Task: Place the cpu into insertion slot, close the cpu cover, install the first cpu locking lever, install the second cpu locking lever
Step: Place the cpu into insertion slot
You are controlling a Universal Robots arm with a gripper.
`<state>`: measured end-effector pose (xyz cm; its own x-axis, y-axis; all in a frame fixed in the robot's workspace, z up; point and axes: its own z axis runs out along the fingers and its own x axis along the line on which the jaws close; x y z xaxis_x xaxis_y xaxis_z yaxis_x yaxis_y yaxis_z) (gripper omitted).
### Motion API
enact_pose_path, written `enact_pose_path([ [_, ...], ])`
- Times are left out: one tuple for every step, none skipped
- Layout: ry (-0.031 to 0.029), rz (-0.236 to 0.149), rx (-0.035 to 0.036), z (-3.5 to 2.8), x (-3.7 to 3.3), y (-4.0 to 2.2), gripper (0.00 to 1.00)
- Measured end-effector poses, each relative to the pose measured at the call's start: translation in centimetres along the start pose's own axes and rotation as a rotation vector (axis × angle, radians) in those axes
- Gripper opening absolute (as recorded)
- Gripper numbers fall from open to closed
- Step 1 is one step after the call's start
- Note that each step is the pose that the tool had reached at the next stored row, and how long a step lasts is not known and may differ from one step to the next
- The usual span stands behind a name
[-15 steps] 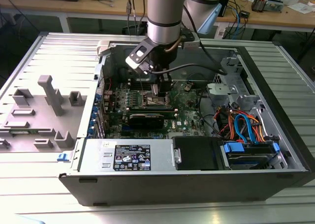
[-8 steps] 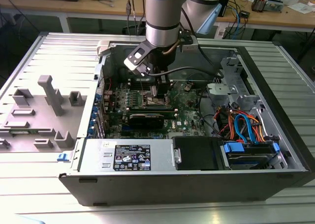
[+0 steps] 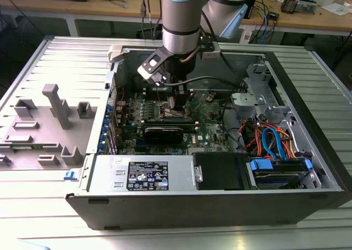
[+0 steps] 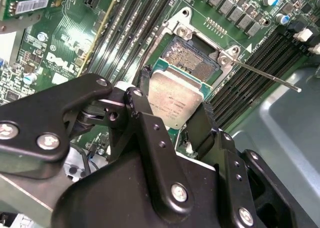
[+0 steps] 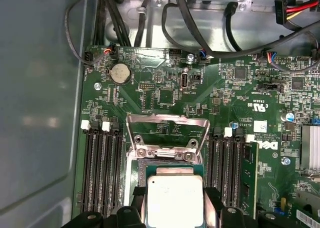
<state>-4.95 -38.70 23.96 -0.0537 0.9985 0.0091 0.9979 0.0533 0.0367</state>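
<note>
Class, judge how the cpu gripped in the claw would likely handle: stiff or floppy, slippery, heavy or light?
Probably stiff: the cpu looks flat though the claw pinches only its edges. Likely slippery, given its smooth metal top. Probably light, since it looks so thin.

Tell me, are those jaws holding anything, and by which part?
The gripper holds the cpu, jaws pinching two opposite edges of it.

arm (image 3: 180,19): silver tube, pale-blue joint caps | gripper (image 4: 173,100): black, silver screws
</note>
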Motion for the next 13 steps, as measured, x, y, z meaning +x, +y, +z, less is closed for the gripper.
enact_pose_path([
  [-0.0005, 0.005, -0.0001, 0.06, 0.07, -0.01, 0.55],
  [-0.0006, 0.005, -0.0001, 0.11, 0.17, 0.0, 0.55],
  [-0.0007, 0.005, -0.0001, 0.17, 0.27, 0.01, 0.55],
  [-0.0022, 0.005, 0.0, 0.34, 0.53, 0.01, 0.55],
  [-0.0044, 0.005, 0.0001, 0.41, 0.69, 0.02, 0.55],
  [-0.007, 0.005, 0.0001, 0.49, 0.74, 0.02, 0.55],
  [-0.0092, 0.005, 0.0003, 0.54, 0.78, 0.01, 0.55],
  [-0.0149, 0.005, 0.0007, 0.63, 0.82, 0.01, 0.55],
  [-0.0165, 0.005, 0.0008, 0.69, 0.83, 0.01, 0.55],
  [-0.0173, 0.006, 0.0008, 0.74, 0.84, -0.01, 0.55],
  [-0.0189, 0.007, 0.0009, 0.85, 0.84, -0.05, 0.55],
  [-0.0194, 0.007, 0.001, 0.88, 0.84, -0.05, 0.55],
  [-0.0195, 0.007, 0.001, 0.88, 0.84, -0.05, 0.55],
])
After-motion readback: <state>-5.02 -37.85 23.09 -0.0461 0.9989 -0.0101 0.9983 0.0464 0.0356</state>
